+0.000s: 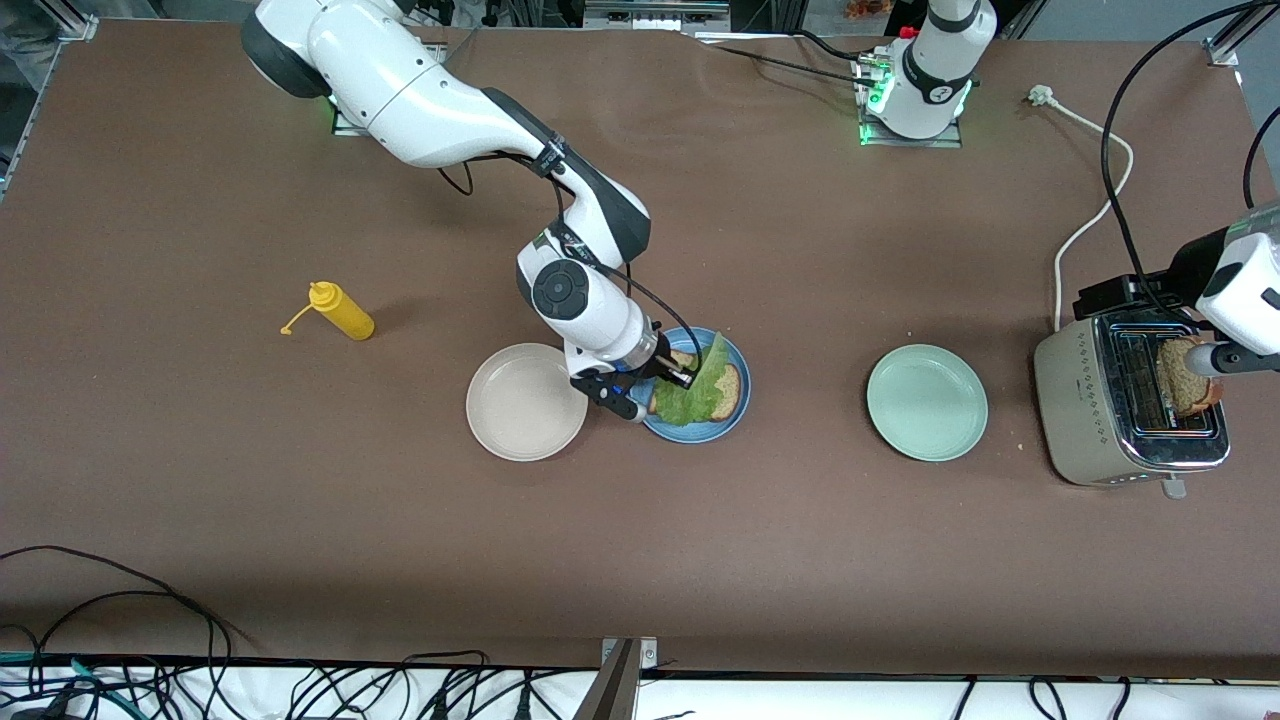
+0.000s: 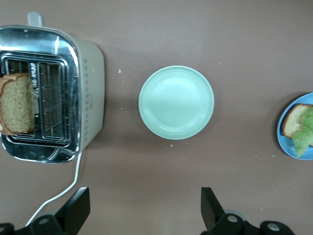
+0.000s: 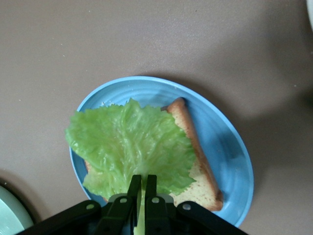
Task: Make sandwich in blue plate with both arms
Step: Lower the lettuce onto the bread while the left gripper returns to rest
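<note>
Right now the right gripper [image 3: 141, 188] is low over the blue plate [image 1: 733, 421], fingers pinched on the lettuce leaf [image 3: 129, 147], which lies over a bread slice [image 3: 198, 169] on that plate. Left gripper [image 2: 145, 208] hangs w/ fingers spread over the toaster [image 1: 1110, 420], 2nd bread slice [image 1: 1185, 378] in its slot.

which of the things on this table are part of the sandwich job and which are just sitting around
Part of the job:
blue plate
bread slice on it
lettuce leaf, pinched by the right gripper
second bread slice in the toaster
left gripper, open above the table

Just lying about:
cream plate
pale green plate
yellow squeeze bottle
</note>
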